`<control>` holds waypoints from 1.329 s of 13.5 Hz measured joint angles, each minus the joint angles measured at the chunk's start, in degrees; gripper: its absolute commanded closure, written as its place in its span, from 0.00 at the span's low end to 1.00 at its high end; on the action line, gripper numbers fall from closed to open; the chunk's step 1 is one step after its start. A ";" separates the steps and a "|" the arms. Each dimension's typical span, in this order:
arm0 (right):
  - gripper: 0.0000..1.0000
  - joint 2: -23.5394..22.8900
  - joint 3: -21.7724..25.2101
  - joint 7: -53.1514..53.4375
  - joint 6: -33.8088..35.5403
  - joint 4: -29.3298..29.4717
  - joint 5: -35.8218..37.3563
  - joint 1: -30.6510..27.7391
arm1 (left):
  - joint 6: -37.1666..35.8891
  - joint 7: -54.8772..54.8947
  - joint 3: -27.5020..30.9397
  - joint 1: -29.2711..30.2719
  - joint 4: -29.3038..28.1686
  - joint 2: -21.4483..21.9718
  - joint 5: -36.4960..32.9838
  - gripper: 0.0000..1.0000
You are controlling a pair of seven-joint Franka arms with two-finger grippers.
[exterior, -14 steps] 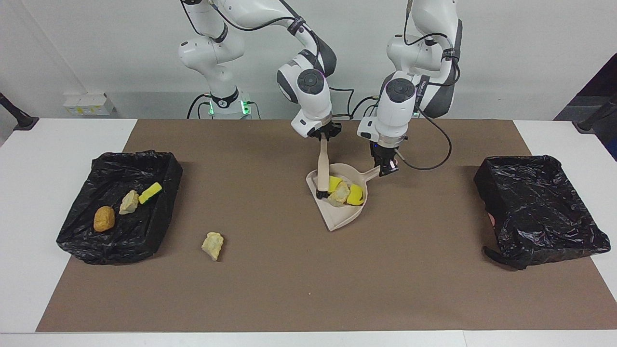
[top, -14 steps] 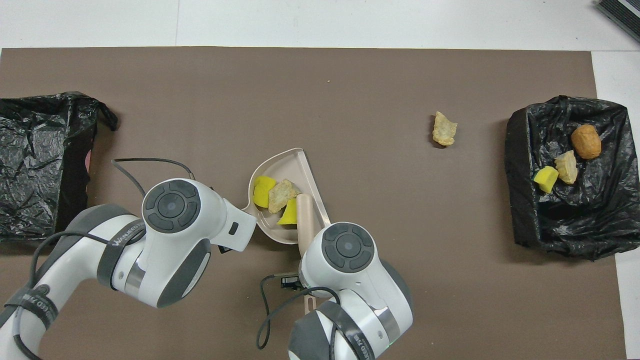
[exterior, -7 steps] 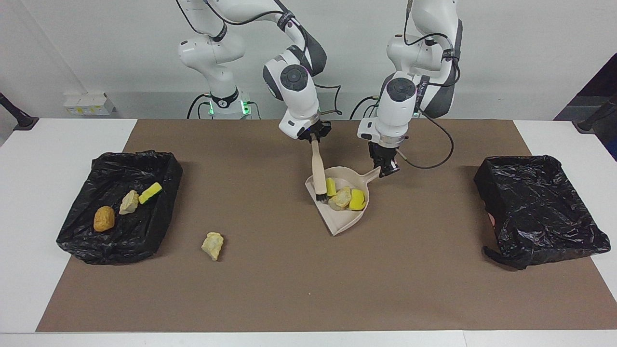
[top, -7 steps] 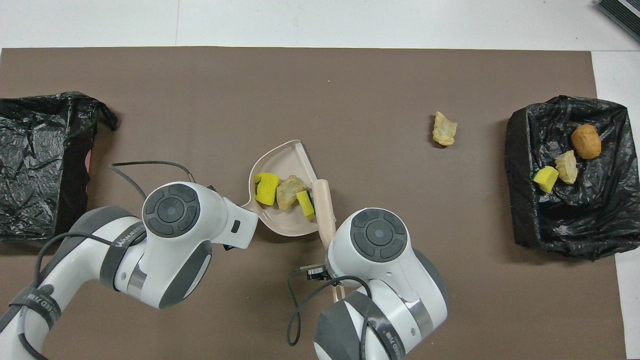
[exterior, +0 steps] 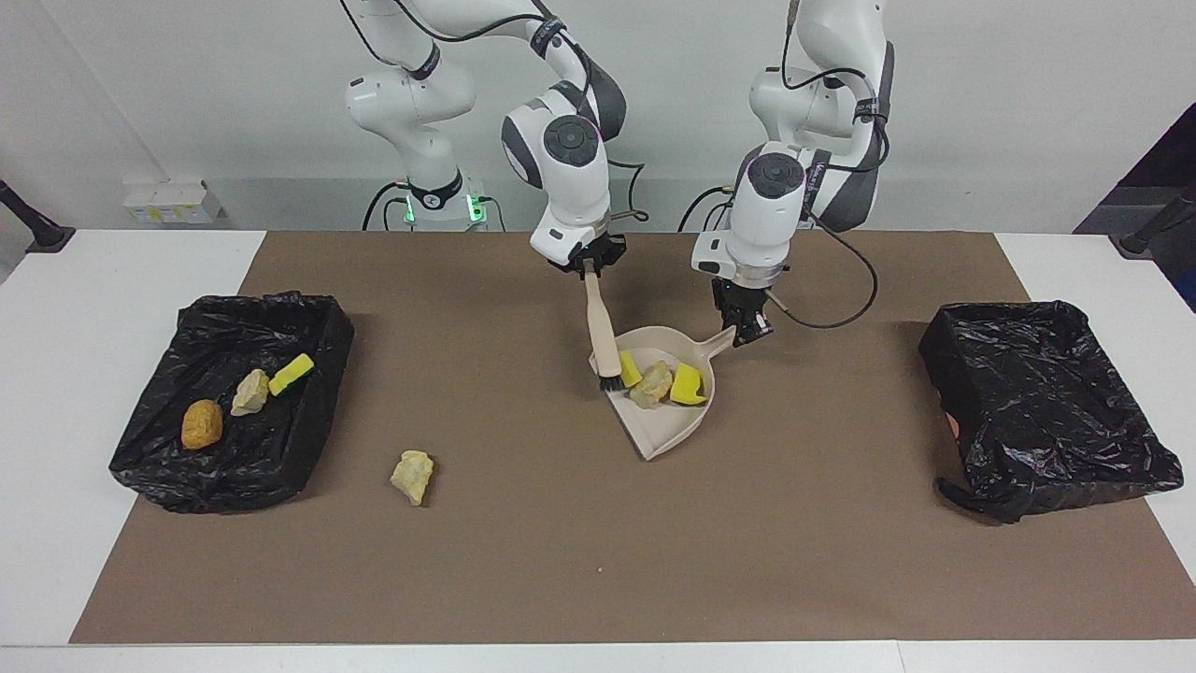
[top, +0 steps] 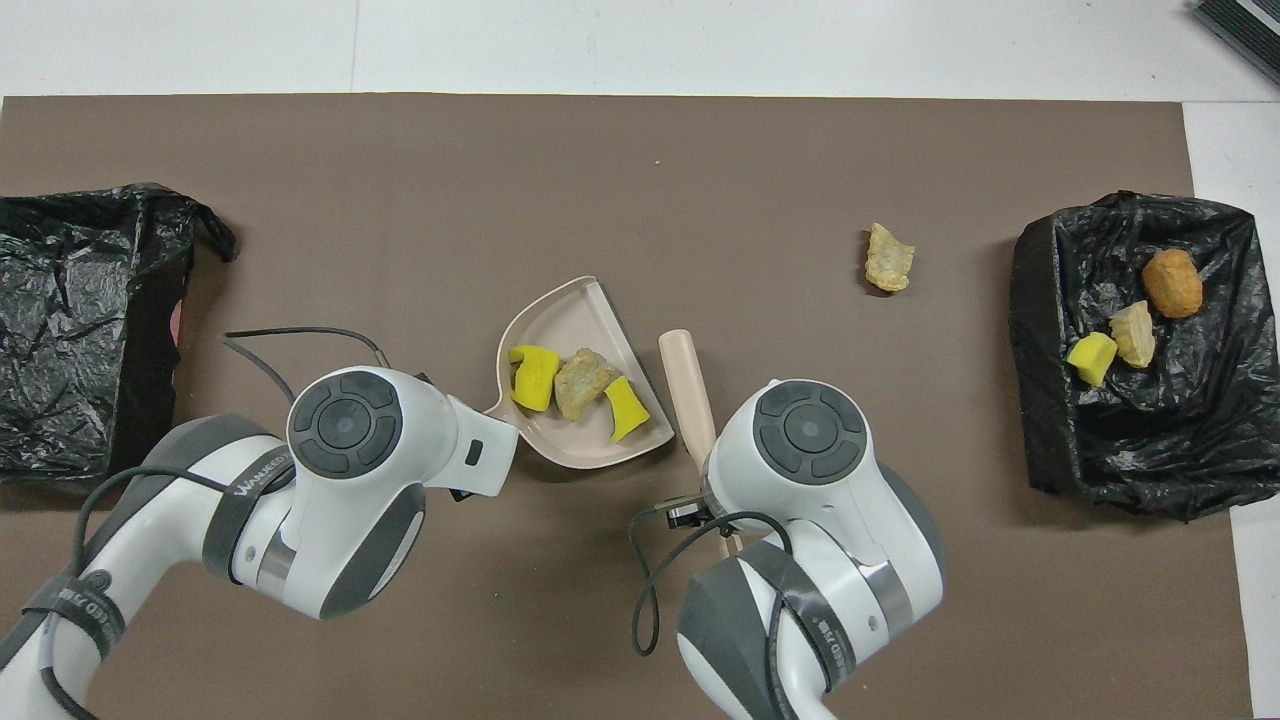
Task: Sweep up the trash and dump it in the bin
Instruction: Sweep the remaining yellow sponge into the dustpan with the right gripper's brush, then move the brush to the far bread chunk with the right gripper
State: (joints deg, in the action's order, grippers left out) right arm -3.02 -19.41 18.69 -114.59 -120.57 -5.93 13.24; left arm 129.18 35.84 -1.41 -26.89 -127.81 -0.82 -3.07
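The beige dustpan (exterior: pixel 665 432) is over the middle of the brown mat, and my left gripper (exterior: pixel 745 327) is shut on its handle. In it lie three pieces of trash: a yellow sponge piece (exterior: pixel 630 367), a beige lump (exterior: pixel 651 384) and another yellow piece (exterior: pixel 689 385). My right gripper (exterior: pixel 589 268) is shut on the top of the beige brush (exterior: pixel 603 327), whose black bristles hang at the pan's edge toward the right arm's end. One loose beige lump (exterior: pixel 412 476) lies on the mat beside the bin (exterior: pixel 280 449). In the overhead view the wrists hide both grippers.
The black-lined bin (top: pixel 1040 400) at the right arm's end holds an orange-brown lump (top: pixel 1172 282), a beige lump (top: pixel 1133 333) and a yellow piece (top: pixel 1091 358). A second black-lined bin (exterior: pixel 1046 402) stands at the left arm's end. A cable loops by the left wrist.
My right gripper has drawn the brush out of the dustpan, toward the right arm's end and more tilted. The three pieces have spread out inside the pan, which shifted slightly.
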 measured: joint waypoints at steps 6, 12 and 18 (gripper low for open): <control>1.00 -2.57 0.24 -2.48 0.02 2.53 13.28 -7.91 | 0.45 -0.58 0.00 0.00 0.00 -0.02 0.71 1.00; 1.00 -10.77 0.50 -5.59 3.30 15.13 25.86 -18.23 | 1.72 -1.32 -0.04 -0.82 0.00 -0.50 4.08 1.00; 1.00 -17.12 0.55 -13.21 0.49 16.29 29.47 -24.53 | 1.79 -1.95 0.00 -1.41 0.01 -0.61 4.26 1.00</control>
State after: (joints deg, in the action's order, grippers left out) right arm -20.14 -18.86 5.48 -114.10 -104.28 23.54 -11.29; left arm 130.98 33.89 -1.41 -28.30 -127.80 -1.43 1.20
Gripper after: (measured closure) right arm 0.744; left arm 0.687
